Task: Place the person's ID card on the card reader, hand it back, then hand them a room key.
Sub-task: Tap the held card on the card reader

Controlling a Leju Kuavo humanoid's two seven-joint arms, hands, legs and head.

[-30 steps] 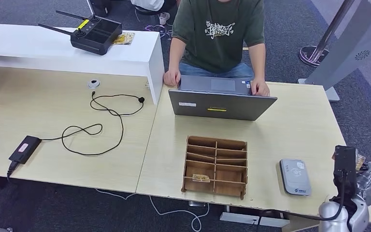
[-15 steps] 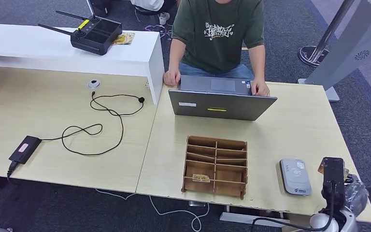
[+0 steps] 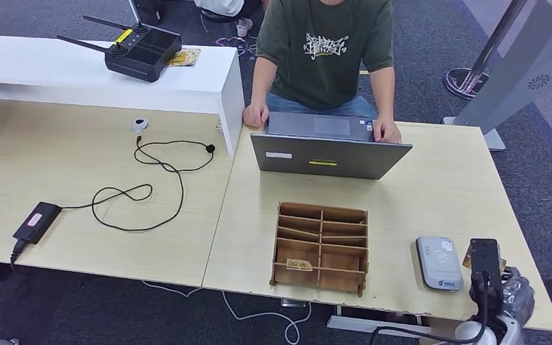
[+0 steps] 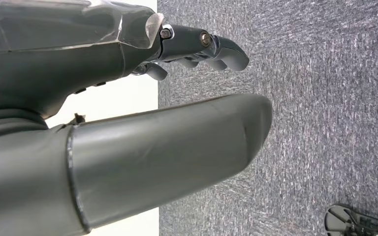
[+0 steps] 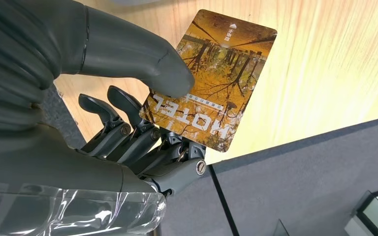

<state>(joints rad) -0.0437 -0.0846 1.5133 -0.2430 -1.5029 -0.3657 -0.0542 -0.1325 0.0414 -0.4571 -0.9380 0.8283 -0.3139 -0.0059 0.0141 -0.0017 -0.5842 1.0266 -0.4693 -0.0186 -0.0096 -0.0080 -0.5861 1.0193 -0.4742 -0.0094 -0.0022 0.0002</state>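
Note:
My right hand (image 5: pixel 128 98) pinches an orange card (image 5: pixel 211 78) printed "HOTEL" between its thumb and fingers, just above the light wood table. From the head view, that hand (image 3: pixel 514 291) hovers at the table's front right corner, right beside the grey card reader (image 3: pixel 438 263), with a sliver of the card (image 3: pixel 466 261) showing next to the wrist camera. The person (image 3: pixel 323 50) sits across the table with both hands on a laptop (image 3: pixel 328 154). My left hand (image 4: pixel 167 123) hangs over grey carpet, fingers apart, holding nothing.
A wooden compartment rack (image 3: pixel 321 246) stands left of the reader with one card (image 3: pixel 299 264) in a front slot. A black controller (image 3: pixel 142 49) lies on the white counter. A cable (image 3: pixel 144 190) and adapter (image 3: pixel 36 221) lie on the left table.
My right hand has carried the card leftward from beyond the table's right edge and now sits close beside the card reader. The person and the laptop have not moved.

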